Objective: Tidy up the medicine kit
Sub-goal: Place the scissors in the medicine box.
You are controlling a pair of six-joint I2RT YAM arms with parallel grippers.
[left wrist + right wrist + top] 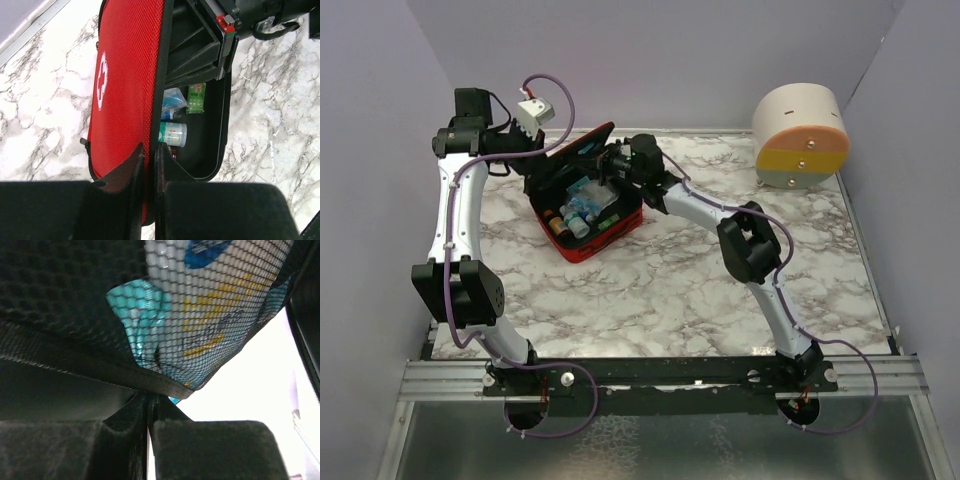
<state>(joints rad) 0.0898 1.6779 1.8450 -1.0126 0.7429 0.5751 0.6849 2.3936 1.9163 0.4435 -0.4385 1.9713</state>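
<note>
The red medicine kit (605,238) lies open at the back left of the marble table, with bottles (578,212) in its black base. My left gripper (536,166) is shut on the edge of the raised lid (125,75), which shows the white cross (102,80); in the left wrist view its jaws (150,146) pinch the lid rim. A white bottle (173,134) and a green packet (196,97) lie inside. My right gripper (618,165) is inside the kit by the lid, jaws shut (148,396), tips against the band of the mesh pocket (75,305), which holds a blue-and-white packet (225,300).
A round cream, orange, yellow and grey drawer container (800,135) stands at the back right corner. Purple walls close in the table on three sides. The right arm's elbow (750,240) hangs over the table's middle right.
</note>
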